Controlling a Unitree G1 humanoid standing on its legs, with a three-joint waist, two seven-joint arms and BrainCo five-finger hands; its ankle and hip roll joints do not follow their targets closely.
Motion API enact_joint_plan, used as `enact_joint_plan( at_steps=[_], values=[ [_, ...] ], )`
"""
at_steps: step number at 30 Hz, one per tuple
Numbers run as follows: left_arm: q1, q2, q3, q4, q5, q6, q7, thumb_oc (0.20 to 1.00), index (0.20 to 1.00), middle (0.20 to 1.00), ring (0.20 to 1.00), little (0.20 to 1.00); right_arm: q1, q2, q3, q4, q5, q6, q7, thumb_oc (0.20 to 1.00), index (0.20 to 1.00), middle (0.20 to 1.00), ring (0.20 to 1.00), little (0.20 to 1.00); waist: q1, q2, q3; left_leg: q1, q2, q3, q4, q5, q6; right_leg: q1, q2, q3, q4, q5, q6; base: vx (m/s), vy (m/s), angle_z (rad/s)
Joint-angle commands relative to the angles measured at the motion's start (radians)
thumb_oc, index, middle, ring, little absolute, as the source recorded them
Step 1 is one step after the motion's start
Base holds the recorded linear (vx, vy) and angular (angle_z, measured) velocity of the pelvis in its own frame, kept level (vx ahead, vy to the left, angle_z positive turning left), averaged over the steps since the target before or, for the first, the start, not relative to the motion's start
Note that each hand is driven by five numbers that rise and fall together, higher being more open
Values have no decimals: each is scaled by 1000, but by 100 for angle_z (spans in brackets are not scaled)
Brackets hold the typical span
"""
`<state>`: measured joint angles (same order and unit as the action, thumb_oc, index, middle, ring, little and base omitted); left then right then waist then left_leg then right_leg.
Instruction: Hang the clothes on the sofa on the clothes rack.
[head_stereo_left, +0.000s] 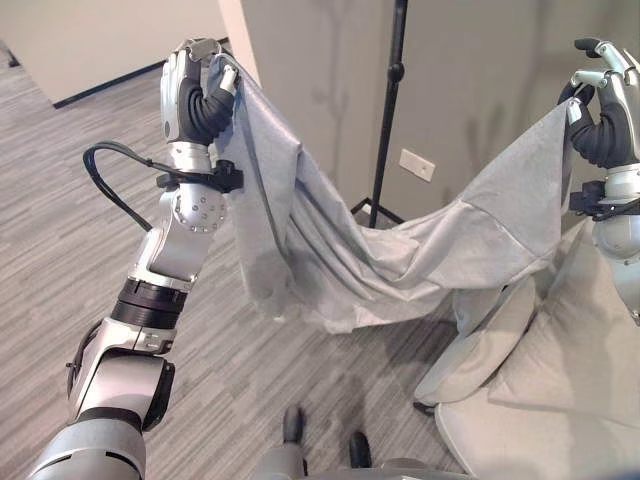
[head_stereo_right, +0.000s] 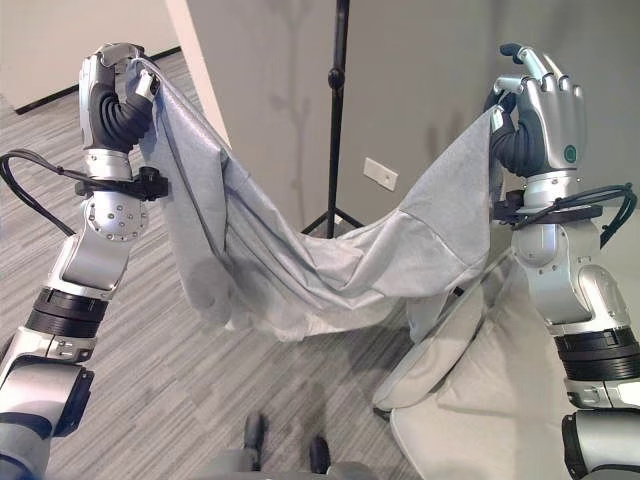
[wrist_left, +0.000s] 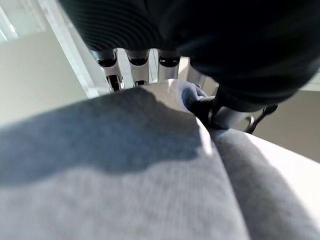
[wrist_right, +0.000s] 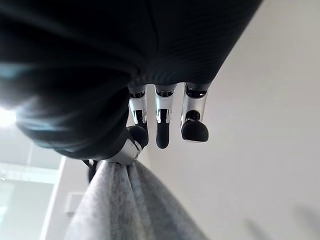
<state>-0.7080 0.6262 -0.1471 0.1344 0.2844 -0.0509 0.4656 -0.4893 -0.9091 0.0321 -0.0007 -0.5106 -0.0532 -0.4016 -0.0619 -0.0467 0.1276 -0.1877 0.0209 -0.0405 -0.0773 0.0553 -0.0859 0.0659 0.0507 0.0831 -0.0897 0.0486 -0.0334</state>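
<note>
Soft light-grey knit garment hangs slung in front of the black clothes-rack pole, left hand and right hand each pinching a top corner. Looks light, limp, sags mid-span; keep corner grips, drape it.

Both eye views look down from the robot's head, a little apart, sharing the grey garment stretched before the black rack pole. Each wrist view looks upward along its own hand from very close, with the cloth just past the fingers.
</note>
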Motion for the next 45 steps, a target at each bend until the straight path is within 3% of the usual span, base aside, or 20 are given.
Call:
enact_joint_plan(
  at_steps=[1,9,12,13,16,18,22,25,31,35,38,41,45],
  values=[
    [-13,26,54,-37,18,-46,10,200,200,200,200,200,8,-41,-57,-38,-33,-1,-25,200,200,200,200,200,28,21,-128,123,0,46,-5,17,-5,46,-108,-33,8,-76,156,286,295,-72],
    [55,52,125,-98,21,-47,11,200,200,200,200,200,11,-38,-61,-62,-65,9,-11,200,200,200,200,200,53,12,-144,169,-27,106,-5,-31,41,25,-172,11,40,-65,199,116,159,-33],
    [79,66,165,-142,23,-53,13,200,200,200,200,200,30,-49,-91,-88,-89,4,-8,200,200,200,200,200,55,13,-133,182,-37,118,-5,-47,63,-9,-182,16,123,-55,213,32,90,-4],
    [104,78,200,-186,21,-60,21,200,200,200,200,200,38,-55,-116,-110,-93,-1,-18,200,200,200,200,200,55,16,-113,188,-37,125,-6,-47,72,-48,-177,15,206,-33,223,5,72,-11],
    [135,89,251,-241,20,-67,23,200,200,200,200,200,69,-54,-153,-135,-97,-6,-22,200,200,200,200,200,62,17,-106,193,-32,135,-9,-54,70,-88,-178,1,227,-41,226,18,-3,-29],
    [164,98,301,-285,26,-81,37,200,200,200,200,200,92,-60,-215,-165,-97,-15,-38,200,200,200,200,200,61,18,-96,206,-29,131,-10,-69,65,-144,-181,-42,175,-15,216,37,-53,-31],
    [229,116,390,-355,22,-107,53,200,200,200,200,200,166,-79,-339,-199,-76,-26,-61,200,200,200,200,200,43,2,-108,210,-29,117,-8,-72,53,-114,-182,-19,66,13,223,54,-86,16],
    [240,157,431,-376,-5,-121,69,200,200,200,200,200,175,-150,-398,-199,-43,-31,-74,200,200,200,200,200,47,-11,-142,226,-14,123,-10,-77,39,-68,-180,-41,6,24,223,100,-102,21],
    [181,237,426,-357,-40,-120,96,200,200,200,200,200,129,-270,-416,-165,-20,-20,-95,200,200,200,200,200,47,-14,-169,247,0,113,-10,-83,26,-28,-170,-64,2,3,215,67,-63,13],
    [22,340,329,-263,-74,-111,128,200,200,200,200,200,2,-417,-332,-78,12,-5,-109,200,200,200,200,200,46,-19,-188,260,7,111,-10,-87,19,-8,-162,-77,2,-10,212,55,-43,9],
    [-73,379,264,-201,-90,-108,145,200,200,200,200,200,-107,-473,-232,-12,26,0,-115,200,200,200,200,200,46,-22,-189,263,11,112,-10,-87,17,-3,-162,-81,2,-12,212,38,-19,3],
    [-246,451,134,-84,-117,-86,173,200,200,200,200,200,-284,-567,-72,83,49,21,-110,200,200,200,200,200,51,-30,-201,267,16,116,-10,-88,14,1,-161,-88,2,-14,214,37,-2,-1],
    [-443,511,-31,72,-165,-76,185,200,200,200,200,200,-545,-614,171,224,89,40,-107,200,200,200,200,200,51,-44,-209,271,20,122,-10,-90,10,7,-162,-91,2,-16,218,37,0,0]
  ],
)
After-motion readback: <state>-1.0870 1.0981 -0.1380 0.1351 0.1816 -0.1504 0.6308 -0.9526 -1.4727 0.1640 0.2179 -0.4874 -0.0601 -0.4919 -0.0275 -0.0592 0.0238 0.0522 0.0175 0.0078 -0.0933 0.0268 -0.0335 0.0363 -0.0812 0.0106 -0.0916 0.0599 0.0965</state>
